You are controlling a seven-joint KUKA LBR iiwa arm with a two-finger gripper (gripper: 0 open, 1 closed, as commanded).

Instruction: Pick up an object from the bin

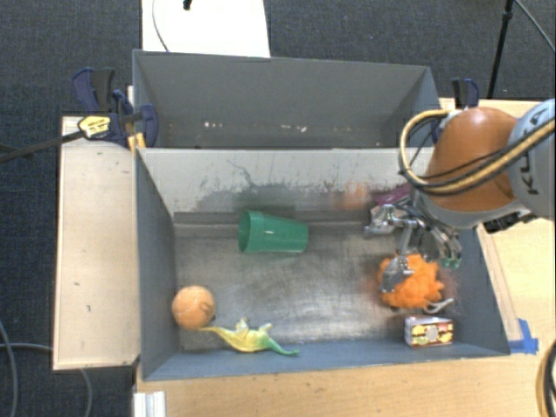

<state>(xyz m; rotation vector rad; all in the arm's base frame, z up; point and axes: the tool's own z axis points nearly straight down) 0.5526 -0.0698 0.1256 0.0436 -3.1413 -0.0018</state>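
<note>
Grey bin (287, 102), orange fuzzy toy (419, 290), green cup (273, 233)

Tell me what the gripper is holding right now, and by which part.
Cannot be told. The gripper sits at the upper left of the fluffy orange toy on the right of the bin, but no clear grip on it shows.

Pompom (422, 290) right, box (429, 331) before it, cup (273, 233) and ball (193, 306) left

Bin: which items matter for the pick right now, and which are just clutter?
In play:
- gripper, down at the bin's right side
- orange fuzzy thing directly under it

Lying about:
- green cup, on its side
- orange ball
- yellow toy dinosaur
- small box
</note>
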